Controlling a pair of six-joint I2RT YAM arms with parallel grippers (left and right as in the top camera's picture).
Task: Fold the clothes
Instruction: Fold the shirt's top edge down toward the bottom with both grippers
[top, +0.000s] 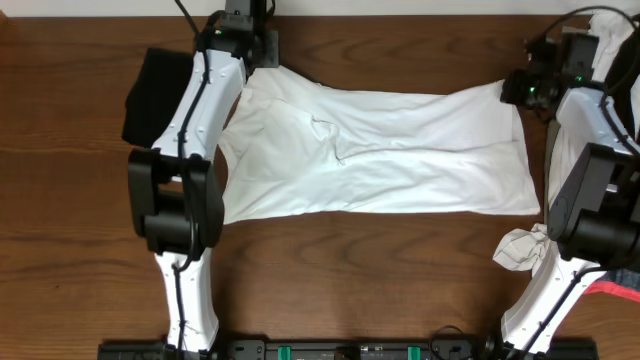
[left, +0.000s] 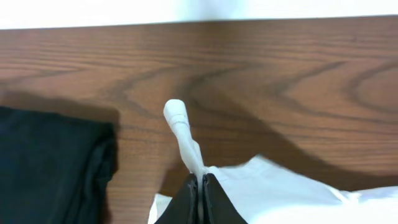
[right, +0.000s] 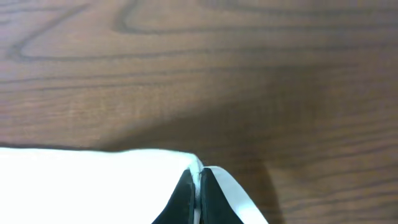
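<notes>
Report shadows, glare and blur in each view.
Overhead: sharp, even light; the white T-shirt is bright, folds faint. Left wrist: soft focus, dark shadow on the table beside the left gripper. Right wrist: blurry wood grain, shadow above the right gripper.

A dark brown desk (top: 400, 270) with bold, swirling wood grain fills nearly every view. Along its far edge runs a pale strip (left: 186, 11), plain and bright, though whether it is wall or floor cannot be told. The light is soft and even, laying blurred shadows on the wood.
</notes>
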